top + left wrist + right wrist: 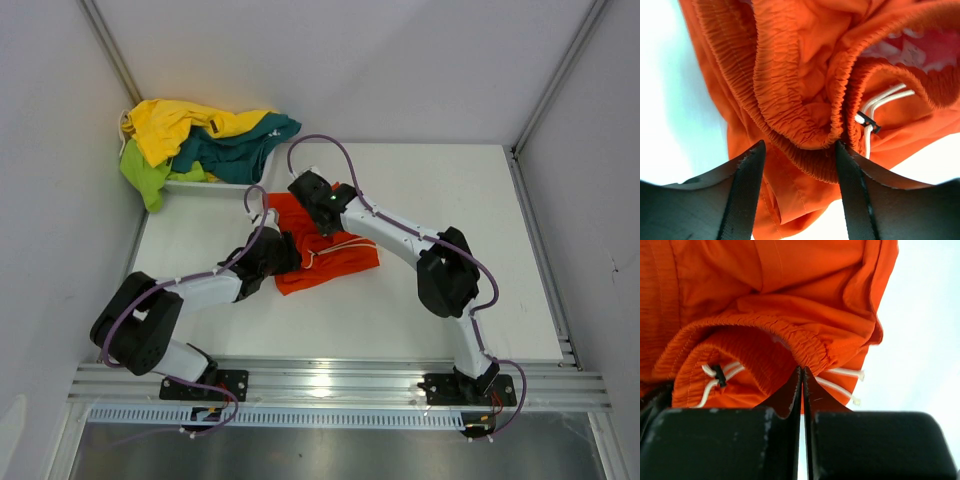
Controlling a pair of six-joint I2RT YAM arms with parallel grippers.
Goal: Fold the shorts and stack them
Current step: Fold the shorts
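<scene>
The orange shorts [335,265] lie crumpled in the middle of the table, white drawstring [880,102] showing. My left gripper [285,252] is at their left edge. Its jaws stand open [800,145], and a fold of the elastic waistband [805,160] lies between the fingertips. My right gripper [312,215] is over the far part of the orange shorts [765,300]. It is shut [802,370], its tips pinching the gathered waistband edge beside the drawstring ends [840,372]. Yellow shorts [175,125], teal shorts [240,145] and lime-green shorts [145,175] are heaped at the far left.
A white basket [215,186] holds the heap at the table's far left corner. White walls close in on both sides and behind. The table top [450,190] extends to the right of the orange shorts.
</scene>
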